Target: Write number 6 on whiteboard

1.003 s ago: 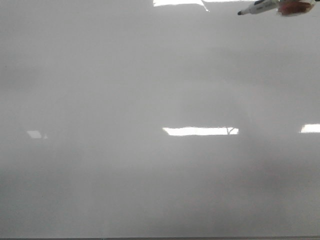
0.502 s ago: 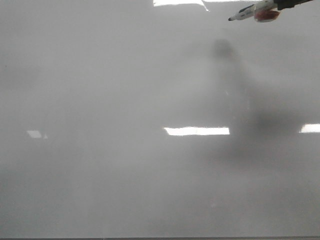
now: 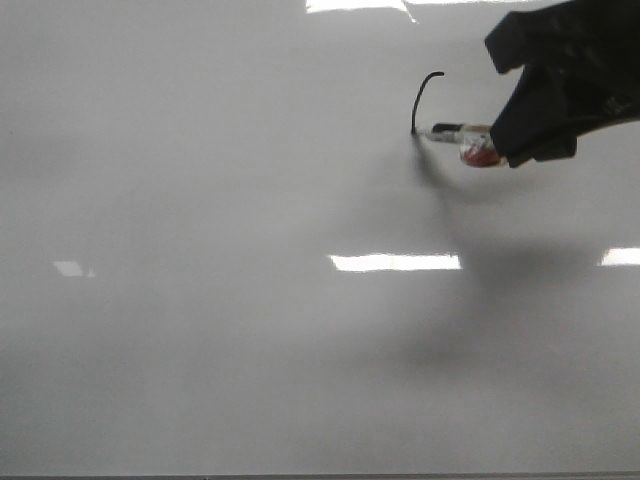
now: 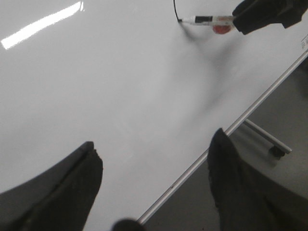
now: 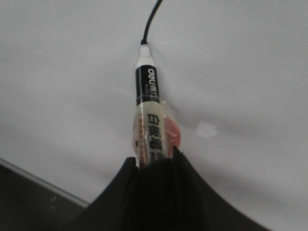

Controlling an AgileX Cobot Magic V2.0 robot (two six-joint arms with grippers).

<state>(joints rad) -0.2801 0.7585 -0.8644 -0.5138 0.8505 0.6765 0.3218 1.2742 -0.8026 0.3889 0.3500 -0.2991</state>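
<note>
Since half a second ago my right gripper [image 3: 505,140], clamped on the black-tipped white marker [image 3: 455,131], dropped onto the glossy pale whiteboard [image 3: 200,200] and drew the thin black curved stem of the number 6 [image 3: 424,95]; marker lies sideways, tip at stroke's lower end, loop to go below, left gripper [image 4: 154,187] open and well away.

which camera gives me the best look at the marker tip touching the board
The right wrist view: the marker fills the middle, its tip at the end of the black stroke. The front view shows the marker small and side-on; the left wrist view shows it far off, near the frame's edge.
</note>
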